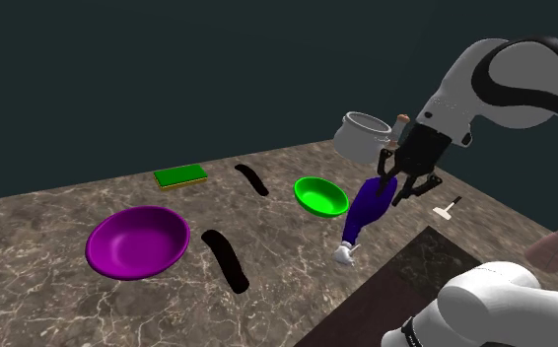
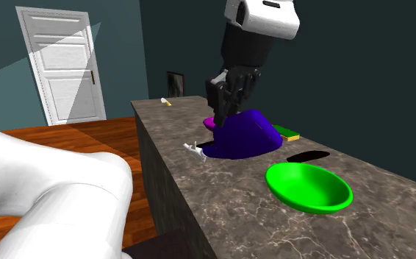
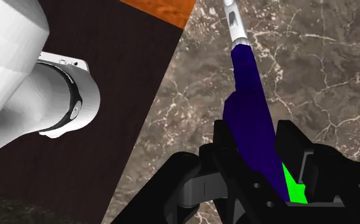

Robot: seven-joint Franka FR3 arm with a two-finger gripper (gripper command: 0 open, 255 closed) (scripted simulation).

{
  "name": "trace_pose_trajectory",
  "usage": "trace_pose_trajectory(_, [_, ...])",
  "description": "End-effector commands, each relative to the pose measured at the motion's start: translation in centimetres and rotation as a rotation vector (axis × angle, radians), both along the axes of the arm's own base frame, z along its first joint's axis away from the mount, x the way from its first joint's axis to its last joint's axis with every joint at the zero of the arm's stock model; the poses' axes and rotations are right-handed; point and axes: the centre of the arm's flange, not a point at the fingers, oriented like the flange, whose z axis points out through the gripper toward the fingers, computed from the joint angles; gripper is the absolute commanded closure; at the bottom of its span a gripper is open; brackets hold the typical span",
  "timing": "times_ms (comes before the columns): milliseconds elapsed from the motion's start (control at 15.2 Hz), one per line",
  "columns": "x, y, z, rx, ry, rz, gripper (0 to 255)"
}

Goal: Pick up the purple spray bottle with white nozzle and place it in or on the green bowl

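My black gripper (image 1: 397, 183) is shut on the base end of a purple spray bottle (image 1: 368, 207). The bottle hangs tilted above the marble counter, its white nozzle (image 1: 344, 253) pointing down toward the counter's near edge. In the wrist view the bottle (image 3: 252, 108) runs out from between my fingers, nozzle (image 3: 233, 19) farthest away. A green bowl (image 1: 320, 195) sits on the counter just to the shoulder view's left of the bottle. In the second exterior view the bottle (image 2: 245, 136) hangs beyond the green bowl (image 2: 307, 187), under the gripper (image 2: 225, 107).
A large purple bowl (image 1: 137, 242) sits at the shoulder view's left. A green and yellow sponge (image 1: 180, 176), a grey pot (image 1: 364, 134) and a small white tool (image 1: 448, 208) lie around. The dark stand (image 1: 405, 286) is near. A white door (image 2: 63, 65) stands beyond wooden floor.
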Motion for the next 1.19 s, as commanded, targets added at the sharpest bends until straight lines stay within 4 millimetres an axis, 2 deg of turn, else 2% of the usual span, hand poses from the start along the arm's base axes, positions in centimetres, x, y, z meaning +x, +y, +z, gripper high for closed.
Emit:
trace_pose_trajectory(0, [1.1, -0.7, 0.5, 0.000, 0.000, 0.000, 255])
trace_pose_trajectory(1056, [18.9, -12.0, -1.2, 0.000, 0.000, 0.000, 255])
trace_pose_trajectory(1122, [19.2, -12.2, -1.3, 0.000, 0.000, 0.000, 255])
